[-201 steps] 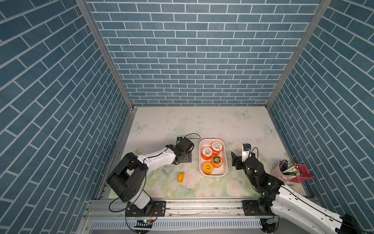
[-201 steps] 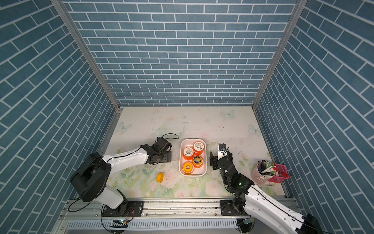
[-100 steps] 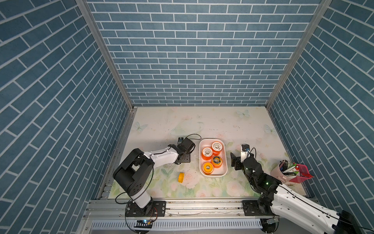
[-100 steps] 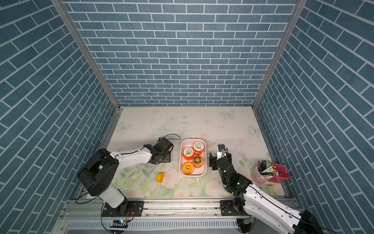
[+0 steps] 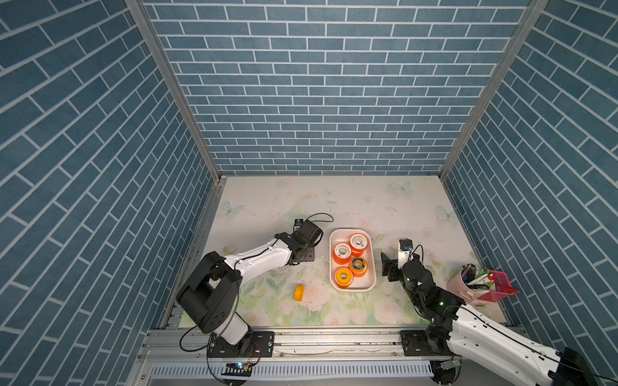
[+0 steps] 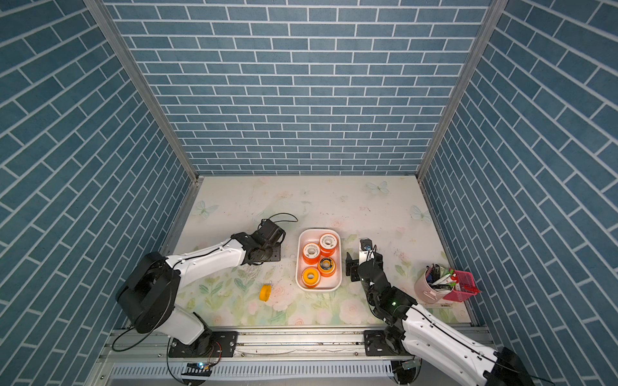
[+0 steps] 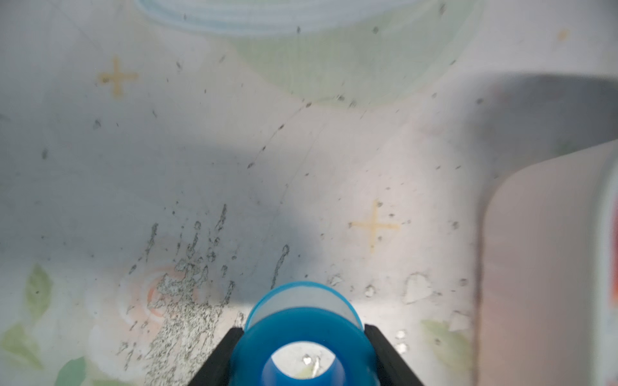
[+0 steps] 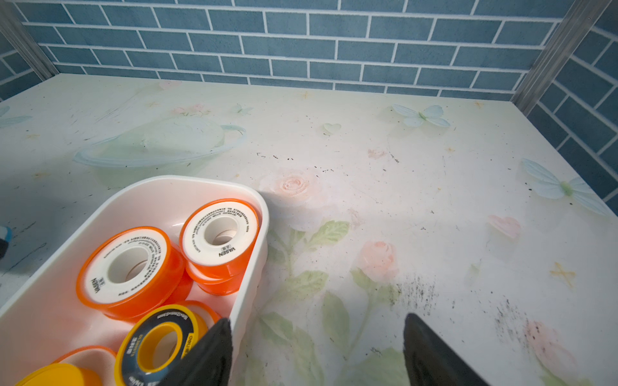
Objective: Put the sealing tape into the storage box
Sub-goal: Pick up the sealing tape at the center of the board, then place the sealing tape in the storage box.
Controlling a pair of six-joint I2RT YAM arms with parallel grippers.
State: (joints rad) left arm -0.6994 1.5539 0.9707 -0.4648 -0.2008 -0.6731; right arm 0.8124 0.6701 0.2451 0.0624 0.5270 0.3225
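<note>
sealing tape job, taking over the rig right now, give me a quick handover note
Left gripper: jaws against both sides of the blue spool, low over the table to the left of the storage box.
Right gripper: open, empty, beside the box's right wall.
Done: four spools show in the box: two orange spools, a black-faced spool and a yellow-faced spool.
Left: the blue spool, then the loose yellow spool on the table, nearer the rail and left of the box.

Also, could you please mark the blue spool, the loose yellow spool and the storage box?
blue spool (image 7: 301, 329): left wrist view, flange.
loose yellow spool (image 5: 299, 292): in a top view, side.
storage box (image 5: 351, 230): in a top view, far rim.
</note>
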